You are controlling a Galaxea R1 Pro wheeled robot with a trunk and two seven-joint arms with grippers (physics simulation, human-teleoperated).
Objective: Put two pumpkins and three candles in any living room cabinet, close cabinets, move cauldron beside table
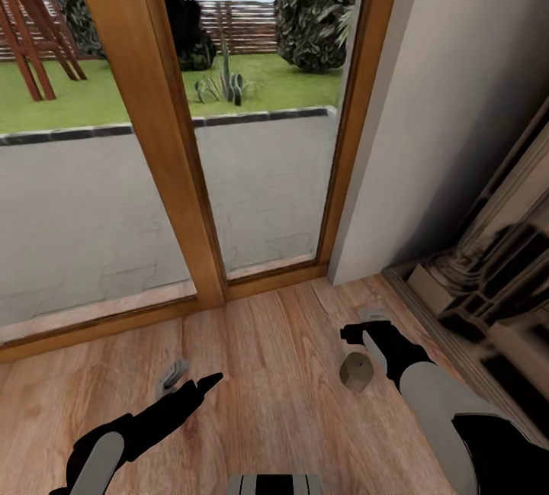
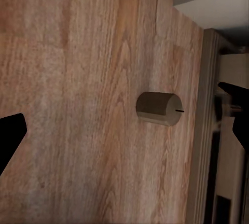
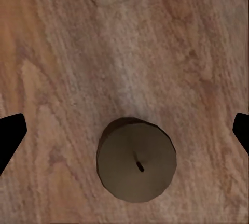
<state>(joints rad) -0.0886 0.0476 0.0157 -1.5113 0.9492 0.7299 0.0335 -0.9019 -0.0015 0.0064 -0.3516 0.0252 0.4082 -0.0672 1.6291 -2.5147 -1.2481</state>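
Note:
One cream-beige candle (image 1: 356, 371) stands on the wooden floor, wick up. My right gripper (image 1: 363, 333) hovers just over it, open, and touches nothing. In the right wrist view the candle (image 3: 136, 166) sits below the right gripper (image 3: 125, 133), whose dark fingertips (image 3: 10, 136) are spread far to each side of it. My left gripper (image 1: 191, 379) is low over the floor to the candle's left, open and empty. In the left wrist view the candle (image 2: 158, 108) lies some way ahead of the left gripper (image 2: 122, 115). Pumpkins, cabinet, cauldron and table are out of view.
A wood-framed glass door (image 1: 164, 136) onto a patio and lawn closes off the space ahead. A pale wall (image 1: 427, 98) meets it at the right, with a stone fireplace surround (image 1: 488, 281) along the floor's right edge. Bare wooden floor (image 1: 267, 373) lies between my arms.

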